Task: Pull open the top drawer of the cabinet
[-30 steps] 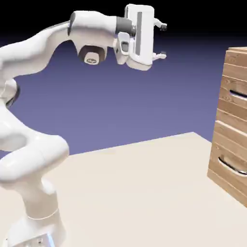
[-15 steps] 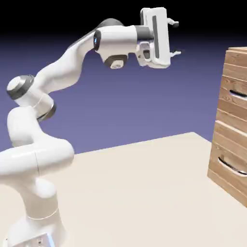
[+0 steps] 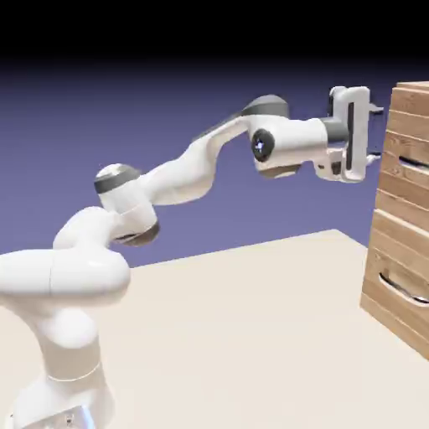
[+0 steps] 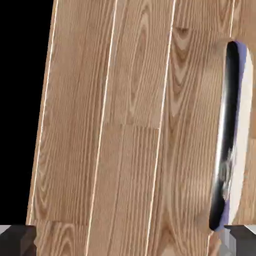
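1 beige table (image 3: 235, 335) carries the cabinet (image 3: 400, 251) and robot base (image 3: 67, 390).

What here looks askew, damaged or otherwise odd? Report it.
Nothing stands out. The upper drawer's silver handle looks whole; its slant in the hand view fits the tilted camera. The lower handle looks intact too, and the cabinet stands upright. The cabinet's far side is out of frame.

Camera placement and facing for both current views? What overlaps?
Exterior: stands off beside the robot, facing across the arm to the cabinet; shows base, arm and open gripper.
Hand: on the hand, looking along the gripper at the wooden front, view rolled; only the two finger tips show, at the bottom edge.
Shared: finger tips, cabinet front, top drawer's handle.
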